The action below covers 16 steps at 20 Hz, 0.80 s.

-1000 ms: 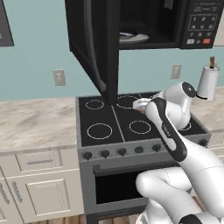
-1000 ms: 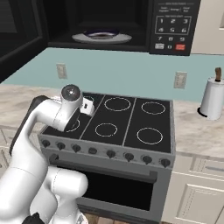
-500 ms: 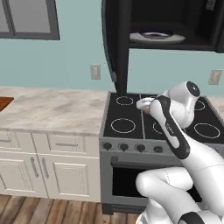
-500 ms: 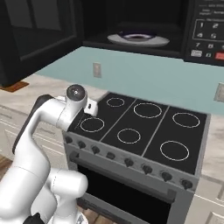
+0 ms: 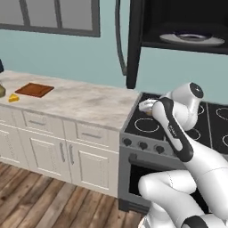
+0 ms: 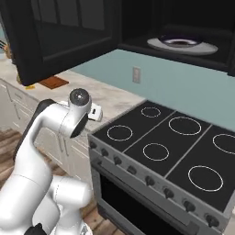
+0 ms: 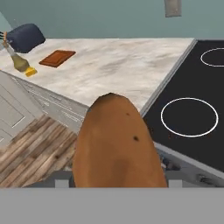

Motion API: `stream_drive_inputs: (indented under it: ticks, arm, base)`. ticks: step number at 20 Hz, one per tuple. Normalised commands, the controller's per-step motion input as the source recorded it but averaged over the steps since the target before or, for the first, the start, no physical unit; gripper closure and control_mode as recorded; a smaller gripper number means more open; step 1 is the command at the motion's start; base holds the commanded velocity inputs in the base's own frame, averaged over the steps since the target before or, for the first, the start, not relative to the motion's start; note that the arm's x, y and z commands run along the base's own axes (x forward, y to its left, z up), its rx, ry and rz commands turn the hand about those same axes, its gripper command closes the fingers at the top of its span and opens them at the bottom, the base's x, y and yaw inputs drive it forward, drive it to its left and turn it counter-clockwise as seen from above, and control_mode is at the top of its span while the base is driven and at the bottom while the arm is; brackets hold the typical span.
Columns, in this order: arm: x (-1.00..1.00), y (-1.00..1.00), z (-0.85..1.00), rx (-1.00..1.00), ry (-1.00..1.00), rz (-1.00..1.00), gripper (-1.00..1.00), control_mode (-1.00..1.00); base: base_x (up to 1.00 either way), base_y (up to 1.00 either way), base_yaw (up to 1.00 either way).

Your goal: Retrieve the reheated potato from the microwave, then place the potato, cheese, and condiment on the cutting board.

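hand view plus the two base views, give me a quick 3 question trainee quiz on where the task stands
1. True or false: the potato is still on the plate in the microwave.
2. What lies right beside the condiment: A the cheese, B a knife?
3. What is on the cutting board?

Key: 1 false, the gripper holds it, over the stovetop's edge. 2 A. 3 nothing yet.
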Motion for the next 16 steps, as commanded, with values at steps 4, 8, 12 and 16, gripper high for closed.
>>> stream_drive_inputs:
  ticks: [4,8,12,16]
  arm:
    - [0.0,0.0,0.0,0.0,0.0,0.0,1.0,1.0]
    - [0.0,0.0,0.0,0.0,0.0,0.0,1.0,1.0]
    - [0.0,0.0,0.0,0.0,0.0,0.0,1.0,1.0]
    - [0.0,0.0,0.0,0.0,0.0,0.0,1.0,1.0]
  base:
    - [-0.11,-0.23,0.47]
    - [-0.09,-0.17,0.5]
    - [-0.13,-0.13,0.51]
    - [-0.13,-0.03,0.48]
